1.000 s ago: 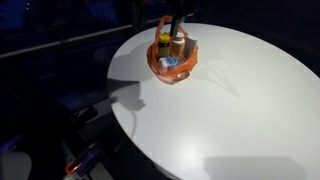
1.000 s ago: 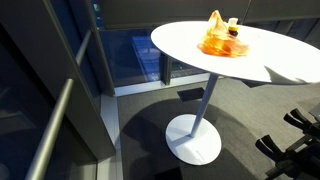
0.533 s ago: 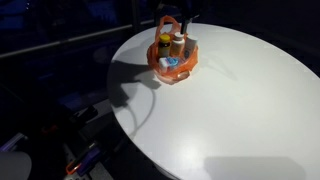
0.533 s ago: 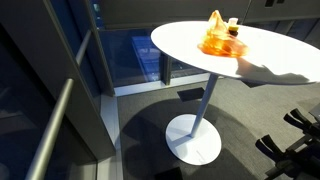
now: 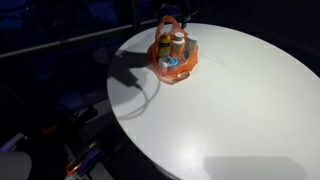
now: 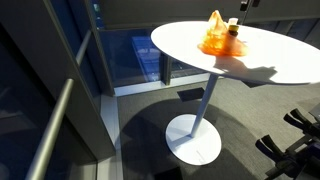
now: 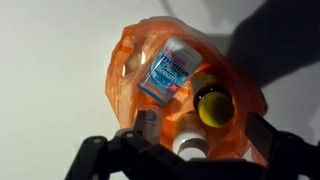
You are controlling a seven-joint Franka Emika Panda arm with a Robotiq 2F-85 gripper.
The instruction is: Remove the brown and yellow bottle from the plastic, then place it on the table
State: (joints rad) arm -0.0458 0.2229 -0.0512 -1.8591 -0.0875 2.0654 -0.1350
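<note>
In the wrist view the orange plastic bag [image 7: 128,80] is sitting on the white desk [image 7: 50,50], and everything here is being placed against that bag. In the bag's left part a blue-and-white packet [image 7: 168,70] is lying label-up. At the bag's near edge, about the middle, a white-capped bottle [image 7: 190,148] is standing. In the bag's right part the brown bottle with the yellow cap [image 7: 213,105] is standing upright, close against the white-capped one. The pincer [image 7: 185,150] is hovering over the bag's near edge, its fingers spread wide and holding nothing. The step in hand appears to be lining up over the yellow cap. To do it well, the pincer should be shifting toward the bag's right part until the jaws are straddling the brown bottle alone. It should then be descending slowly so neither finger is catching the white-capped bottle or the thin plastic. After closing below the cap, it should be lifting straight up, so the bag is not dragging along.
</note>
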